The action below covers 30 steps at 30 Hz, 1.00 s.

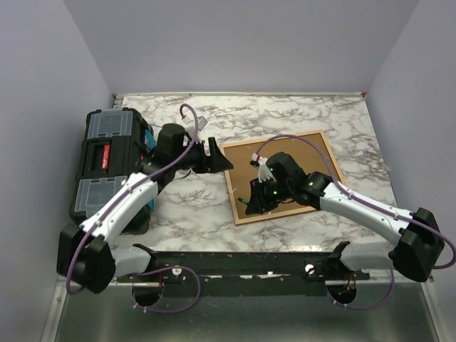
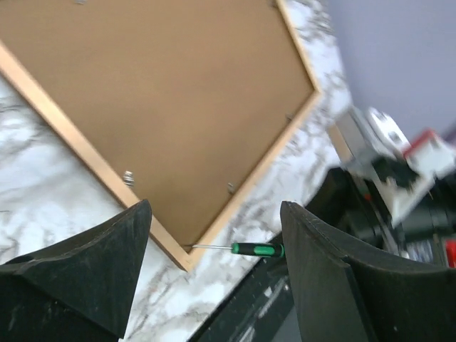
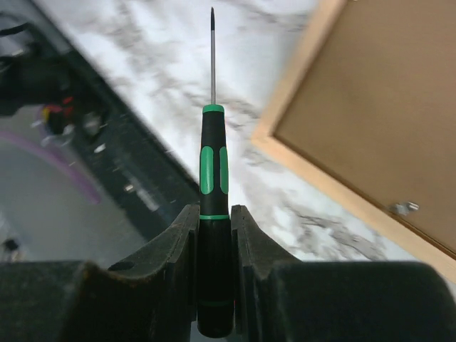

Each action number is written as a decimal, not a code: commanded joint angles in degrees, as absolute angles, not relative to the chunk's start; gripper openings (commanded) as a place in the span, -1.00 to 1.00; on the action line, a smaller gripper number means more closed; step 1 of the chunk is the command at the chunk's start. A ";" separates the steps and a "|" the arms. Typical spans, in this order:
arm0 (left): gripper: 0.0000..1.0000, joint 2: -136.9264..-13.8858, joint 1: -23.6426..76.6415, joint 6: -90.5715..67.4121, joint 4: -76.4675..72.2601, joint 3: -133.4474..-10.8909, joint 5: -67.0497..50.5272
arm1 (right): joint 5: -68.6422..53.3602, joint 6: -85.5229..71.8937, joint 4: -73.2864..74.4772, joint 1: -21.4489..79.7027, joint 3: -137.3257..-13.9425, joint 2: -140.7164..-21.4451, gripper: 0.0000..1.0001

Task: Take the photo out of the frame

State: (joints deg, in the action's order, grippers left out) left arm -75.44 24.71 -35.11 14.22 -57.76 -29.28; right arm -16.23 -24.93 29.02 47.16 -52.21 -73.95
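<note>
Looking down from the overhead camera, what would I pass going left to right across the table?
black toolbox → left hand → frame, lying back-side up

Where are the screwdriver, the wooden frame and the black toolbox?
screwdriver [image 3: 214, 206]: right wrist view, on its green-and-black handle.
frame [image 2: 85, 153]: left wrist view, on its wooden edge strip.
toolbox [image 1: 96, 162]: top external view, on the middle of its black lid.
</note>
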 commanded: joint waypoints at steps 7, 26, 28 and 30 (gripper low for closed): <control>0.58 -56.72 28.09 -20.79 21.73 -47.46 -52.67 | -50.56 -19.79 15.24 46.76 -50.00 -72.42 -0.99; -0.13 -56.51 40.25 -10.19 27.87 -46.36 -61.89 | -67.94 -7.31 24.30 46.76 -57.11 -78.07 -0.99; -0.34 -56.85 40.30 -10.20 27.69 -46.61 -62.54 | -68.35 -6.09 25.93 46.77 -57.85 -78.59 -0.99; -0.75 -56.97 40.40 -10.25 27.45 -46.91 -64.01 | -67.33 -6.06 26.23 46.76 -58.29 -78.99 -0.99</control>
